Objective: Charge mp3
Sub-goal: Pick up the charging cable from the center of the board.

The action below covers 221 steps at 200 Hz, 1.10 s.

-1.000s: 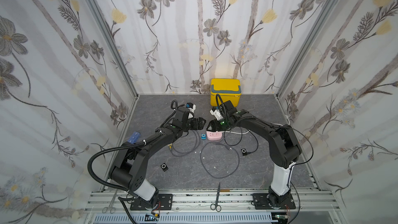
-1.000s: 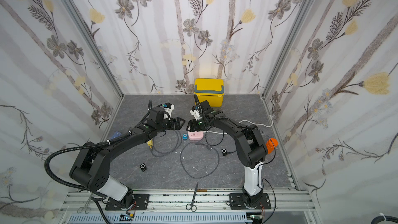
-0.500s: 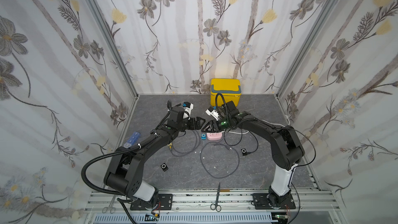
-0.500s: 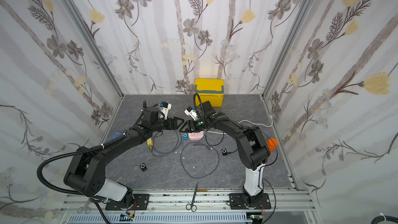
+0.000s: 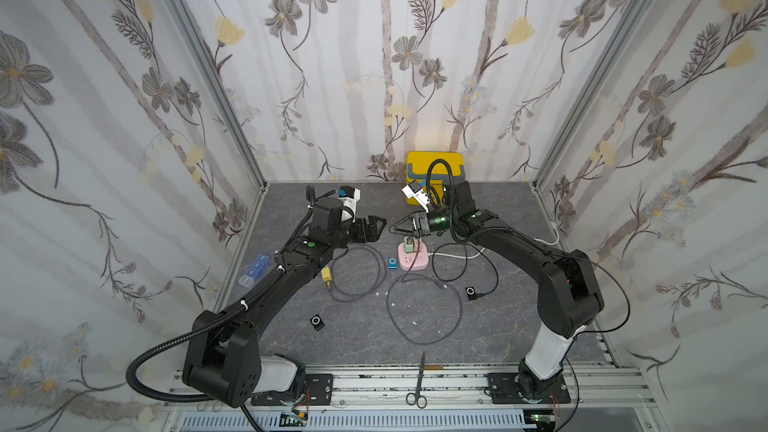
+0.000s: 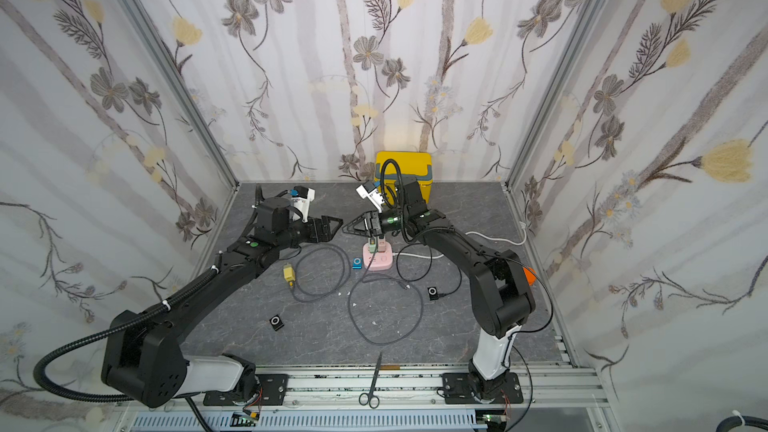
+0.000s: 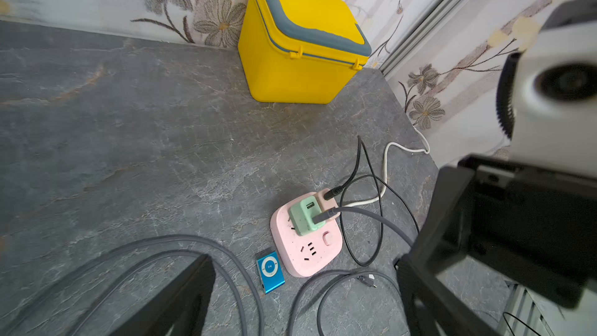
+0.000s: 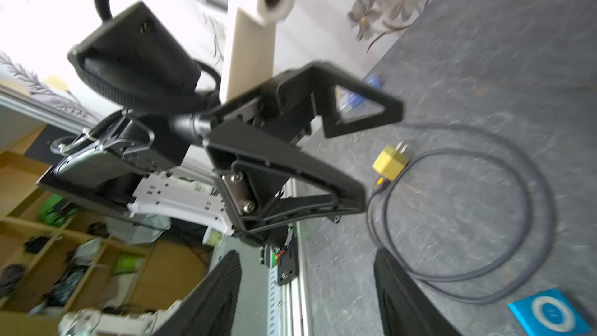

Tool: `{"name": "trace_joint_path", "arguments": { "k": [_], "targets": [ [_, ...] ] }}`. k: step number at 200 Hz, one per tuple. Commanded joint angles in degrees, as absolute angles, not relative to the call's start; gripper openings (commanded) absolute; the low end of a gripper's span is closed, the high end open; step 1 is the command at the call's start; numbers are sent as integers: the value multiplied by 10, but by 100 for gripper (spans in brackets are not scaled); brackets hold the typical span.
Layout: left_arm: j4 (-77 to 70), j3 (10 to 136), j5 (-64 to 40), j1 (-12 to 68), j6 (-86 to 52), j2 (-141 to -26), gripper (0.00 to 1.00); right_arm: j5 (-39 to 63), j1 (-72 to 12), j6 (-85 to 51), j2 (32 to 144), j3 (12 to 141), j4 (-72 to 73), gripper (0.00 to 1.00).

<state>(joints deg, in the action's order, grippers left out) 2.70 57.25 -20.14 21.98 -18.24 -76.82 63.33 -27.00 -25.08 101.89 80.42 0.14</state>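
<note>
The blue mp3 [image 5: 392, 263] lies flat on the grey table, just beside the pink power strip [image 5: 415, 259]; it also shows in the left wrist view as the blue mp3 [image 7: 270, 269]. A green charger [image 7: 305, 219] sits in the strip, and a grey cable [image 5: 424, 313] runs from it in a loop, its free plug [image 7: 368, 281] lying loose near the strip. My left gripper [image 5: 376, 228] and right gripper [image 5: 399, 228] hover above the strip, tips facing each other. Both are open and empty.
A yellow box [image 5: 434, 168] stands at the back wall. A yellow plug [image 5: 327, 275] with its own grey cable loop lies left of the strip. Black mp3 players [image 5: 317, 322] [image 5: 471, 292] lie nearer the front. Scissors [image 5: 419, 384] rest on the front rail.
The right gripper has lifted off the pink strip and swung left to point at the left gripper. The left gripper has drawn back a little. Nothing on the table has moved except the green charger's grey cable, which now runs across the strip.
</note>
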Motion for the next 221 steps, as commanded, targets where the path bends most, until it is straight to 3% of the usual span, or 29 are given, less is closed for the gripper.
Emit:
{"name": "trace_joint_path", "arguments": {
  "k": [1, 52, 74, 127, 156, 221],
  "targets": [
    [91, 573, -170, 223, -168, -753, 88, 525, -247, -244, 991, 811, -52, 61],
    [171, 546, -108, 291, -141, -746, 76, 272, -207, -194, 836, 670, -148, 52],
    [173, 551, -58, 310, -158, -803, 55, 196, -180, -190, 802, 611, -164, 46],
    [124, 609, -8, 361, -173, -964, 20, 150, -157, -196, 769, 537, -200, 43],
    [104, 651, -19, 382, -186, -1031, 15, 134, -157, -220, 741, 490, -200, 35],
    [118, 713, -30, 390, -200, -1129, 10, 138, -158, -239, 695, 449, -196, 34]
  ]
}}
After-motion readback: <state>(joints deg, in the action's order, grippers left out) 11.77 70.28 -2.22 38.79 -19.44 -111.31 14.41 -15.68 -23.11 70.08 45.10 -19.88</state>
